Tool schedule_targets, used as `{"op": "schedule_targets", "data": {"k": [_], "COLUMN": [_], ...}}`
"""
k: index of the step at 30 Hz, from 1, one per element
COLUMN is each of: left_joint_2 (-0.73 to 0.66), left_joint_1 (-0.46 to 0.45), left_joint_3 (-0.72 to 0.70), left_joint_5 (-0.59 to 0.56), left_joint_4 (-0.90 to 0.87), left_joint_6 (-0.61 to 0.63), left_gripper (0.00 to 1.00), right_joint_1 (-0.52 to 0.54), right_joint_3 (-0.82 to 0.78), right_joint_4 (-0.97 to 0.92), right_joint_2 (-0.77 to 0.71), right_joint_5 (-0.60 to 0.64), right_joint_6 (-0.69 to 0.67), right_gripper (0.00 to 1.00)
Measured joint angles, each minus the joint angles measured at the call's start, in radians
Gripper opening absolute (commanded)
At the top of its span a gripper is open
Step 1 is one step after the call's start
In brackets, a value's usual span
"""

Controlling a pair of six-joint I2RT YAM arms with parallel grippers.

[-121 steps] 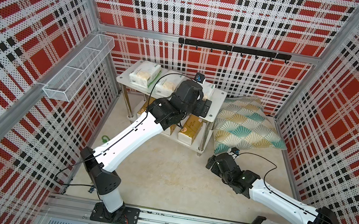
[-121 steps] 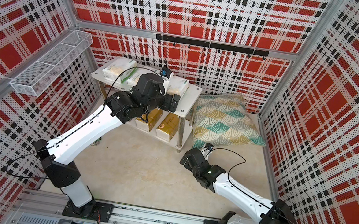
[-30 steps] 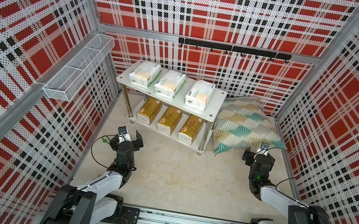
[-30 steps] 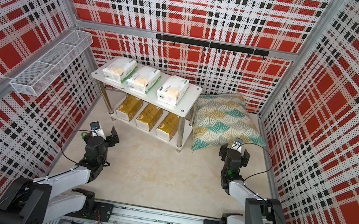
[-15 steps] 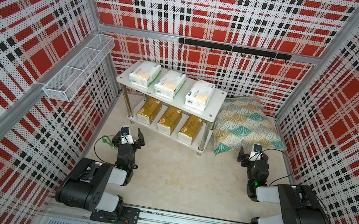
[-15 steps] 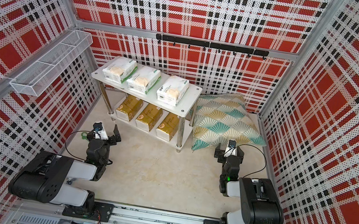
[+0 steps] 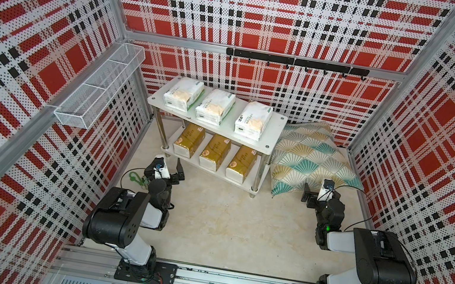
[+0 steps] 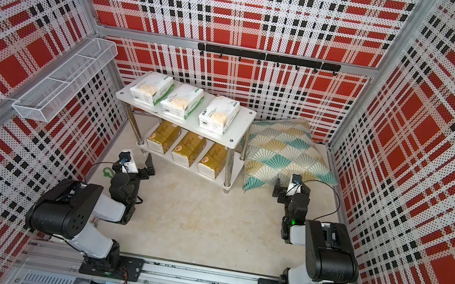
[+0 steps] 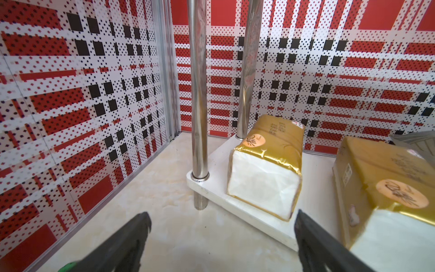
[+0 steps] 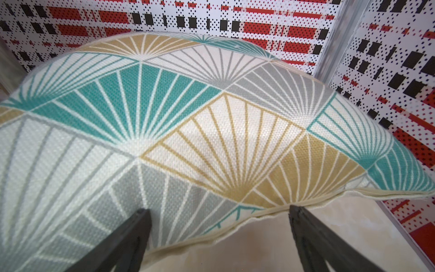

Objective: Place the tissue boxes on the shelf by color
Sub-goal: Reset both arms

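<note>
Three gold tissue packs point(image 7: 215, 151) lie half hidden inside the shelf point(image 7: 274, 135); left gripper point(image 9: 221, 219) and right gripper point(image 10: 219, 212) gape empty near it.

Bright, even light, soft shadows; wrist views bend at their edges, near fingers blurred.

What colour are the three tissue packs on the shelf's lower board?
Shiny gold packs, white ends, round peach logos; clearest in the left wrist view.
</note>
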Motion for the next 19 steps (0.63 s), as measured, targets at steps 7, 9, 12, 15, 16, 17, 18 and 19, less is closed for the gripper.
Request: {"op": "schedule_targets", "data": {"k": [7, 9, 12, 15, 16, 17, 18, 19], "left_joint_2": [0.000, 0.000, 0.000, 0.000, 0.000, 0.000, 0.000, 0.000], "left_joint_1": [0.000, 0.000, 0.000, 0.003, 0.006, 0.010, 0.012, 0.013], "left_joint_3": [0.000, 0.000, 0.000, 0.001, 0.003, 0.006, 0.008, 0.008], "left_joint_5": [0.018, 0.020, 0.023, 0.031, 0.034, 0.037, 0.039, 0.041], "left_joint_4": [-0.011, -0.013, -0.016, -0.018, -0.020, -0.023, -0.023, -0.024], "left_joint_6": [-0.001, -0.001, -0.001, -0.002, -0.002, -0.002, -0.003, -0.003], "left_gripper": [0.99, 0.99, 0.99, 0.99, 0.99, 0.99, 0.99, 0.99], "right_joint_1": [0.000, 0.000, 0.000, 0.000, 0.000, 0.000, 0.000, 0.000], "right_joint_3": [0.000, 0.000, 0.000, 0.000, 0.000, 0.000, 0.000, 0.000], "right_joint_4": [-0.004, -0.004, -0.004, -0.005, -0.005, -0.005, -0.005, -0.005], "right_joint_2": [0.000, 0.000, 0.000, 0.000, 0.000, 0.000, 0.000, 0.000], "right_joint_5": [0.000, 0.000, 0.000, 0.000, 0.000, 0.000, 0.000, 0.000], "right_joint_6": [0.006, 0.008, 0.008, 0.011, 0.011, 0.011, 0.011, 0.011], "right_gripper": [1.00, 1.00, 1.00, 1.00, 1.00, 1.00, 1.00, 1.00]}}
